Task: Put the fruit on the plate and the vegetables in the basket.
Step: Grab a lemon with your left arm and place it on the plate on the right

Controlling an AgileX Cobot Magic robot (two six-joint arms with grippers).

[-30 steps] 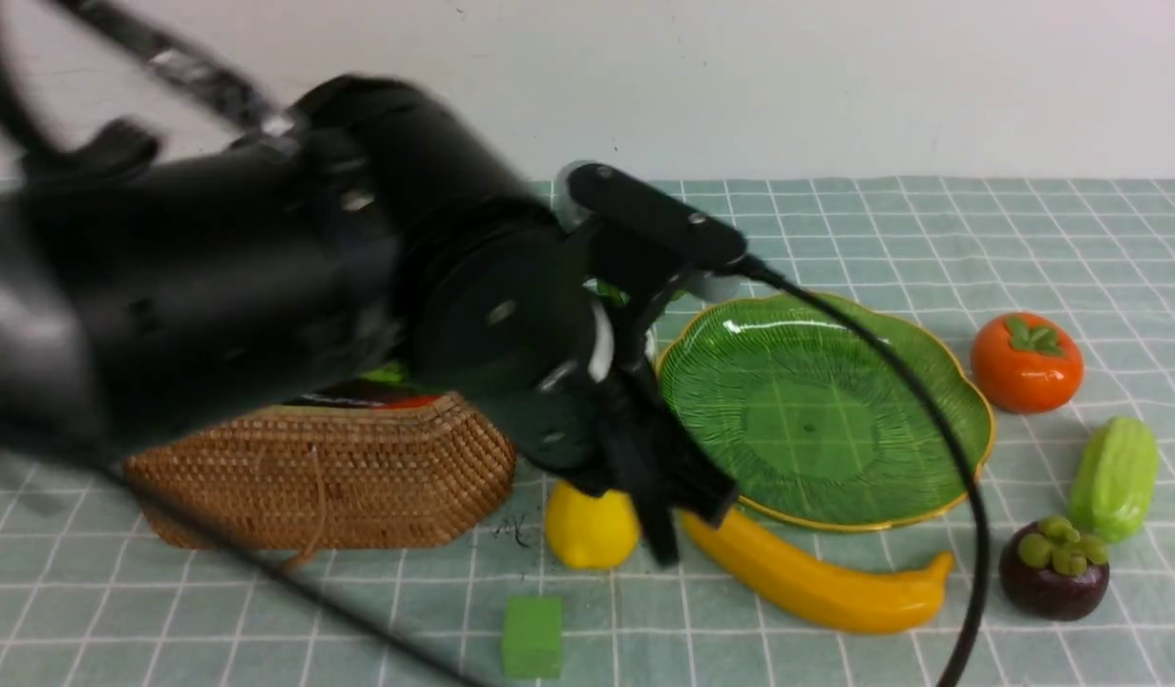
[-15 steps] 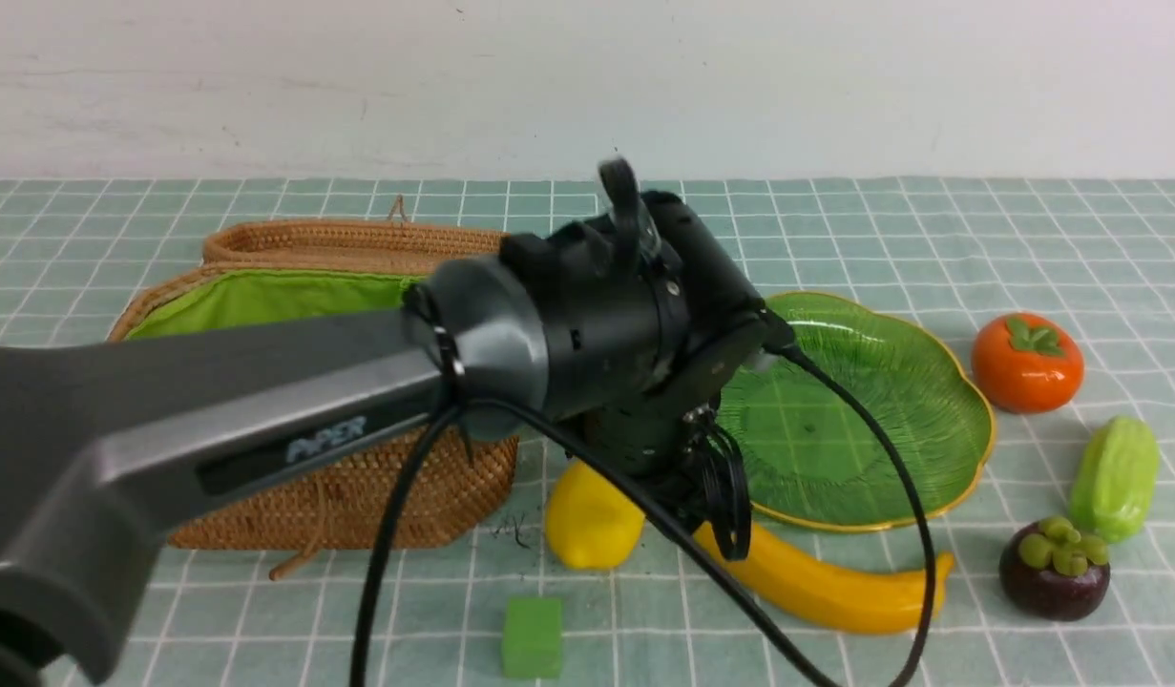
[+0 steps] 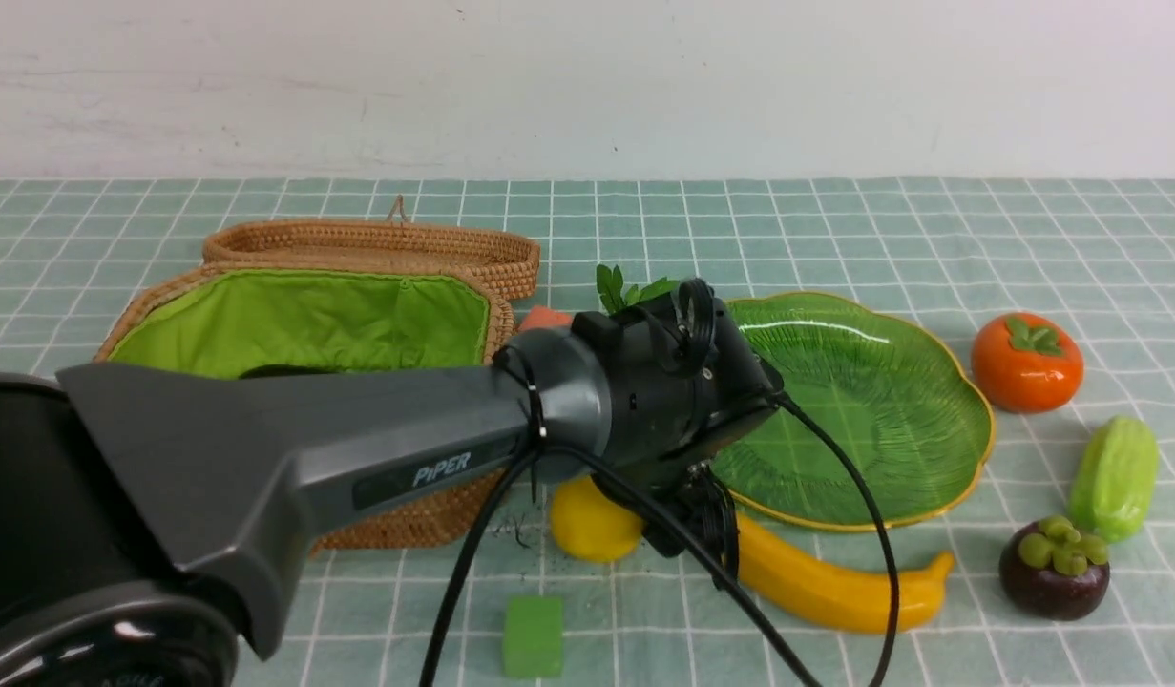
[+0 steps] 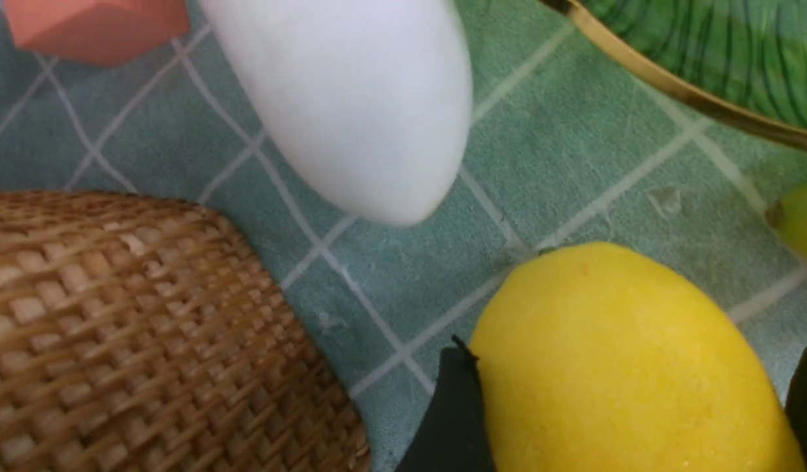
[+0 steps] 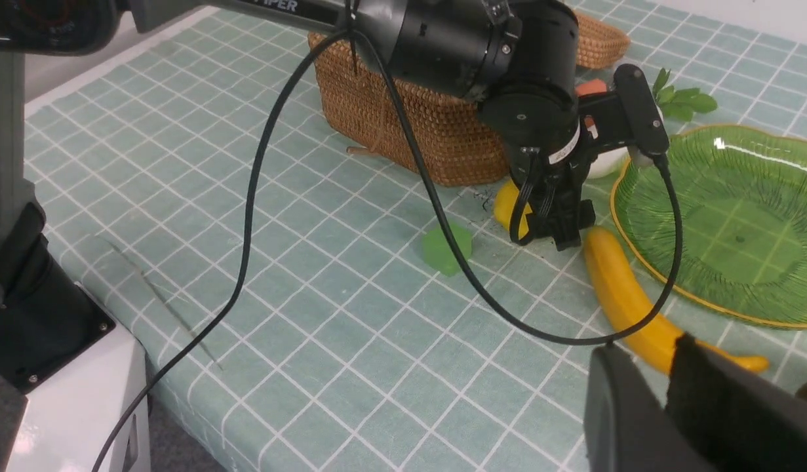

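My left gripper [image 3: 687, 530] is down on the cloth between basket and plate, open, its fingers [image 4: 455, 413] on either side of the yellow lemon [image 4: 626, 367] with a little room left. The banana [image 3: 835, 582] lies just right of it. The green plate [image 3: 854, 401] holds nothing. Persimmon [image 3: 1026, 363], light green gourd [image 3: 1114, 477] and mangosteen [image 3: 1053, 568] sit to its right. The white radish [image 4: 357, 98] lies behind the lemon. The basket [image 3: 425, 520] stands open on the left. My right gripper [image 5: 665, 373] hovers partly open near the banana's tip, holding nothing.
A green cube [image 3: 533, 636] sits in front of the lemon. An orange-red cube [image 4: 95, 26] lies beside the radish. The basket lid [image 3: 377, 243] lies open behind the basket. The left arm's black cable [image 5: 246, 196] hangs over the cloth.
The left arm has swung off the basket and come down at the lemon. Its gripper has gone from shut to open around the lemon. The fruit and vegetables have not moved.
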